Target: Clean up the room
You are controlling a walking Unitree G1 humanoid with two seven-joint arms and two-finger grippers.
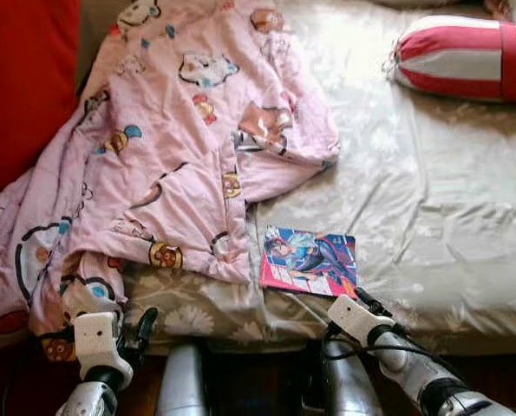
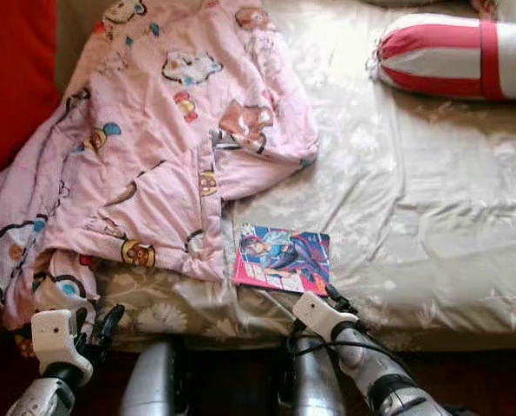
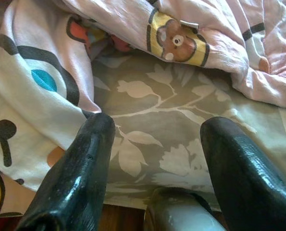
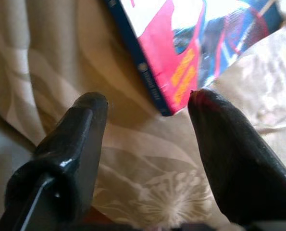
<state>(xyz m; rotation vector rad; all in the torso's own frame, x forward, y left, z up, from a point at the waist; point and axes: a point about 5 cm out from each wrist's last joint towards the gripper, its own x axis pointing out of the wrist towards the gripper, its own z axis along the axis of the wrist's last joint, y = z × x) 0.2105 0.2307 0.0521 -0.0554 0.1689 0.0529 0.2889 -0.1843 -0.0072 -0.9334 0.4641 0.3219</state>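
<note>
A colourful comic book [image 1: 310, 262] lies flat near the front edge of the bed [image 1: 431, 191], its left side just beside the hem of a rumpled pink cartoon-print blanket [image 1: 171, 139]. My right gripper [image 1: 362, 303] is open at the book's near right corner; in the right wrist view that corner [image 4: 174, 101] sits between the two black fingers [image 4: 80, 139], untouched. My left gripper [image 1: 140, 334] is open low at the bed's front left. Its wrist view looks past the fingers [image 3: 80, 173] at the blanket's hanging edge [image 3: 32, 106] and the floral sheet [image 3: 152, 125].
A red-and-white striped bolster pillow [image 1: 466, 56] rests at the bed's far right. A red cushion or headboard [image 1: 19, 78] stands at the far left. My silver legs [image 1: 184, 381] press close to the bed's front edge, over dark floor.
</note>
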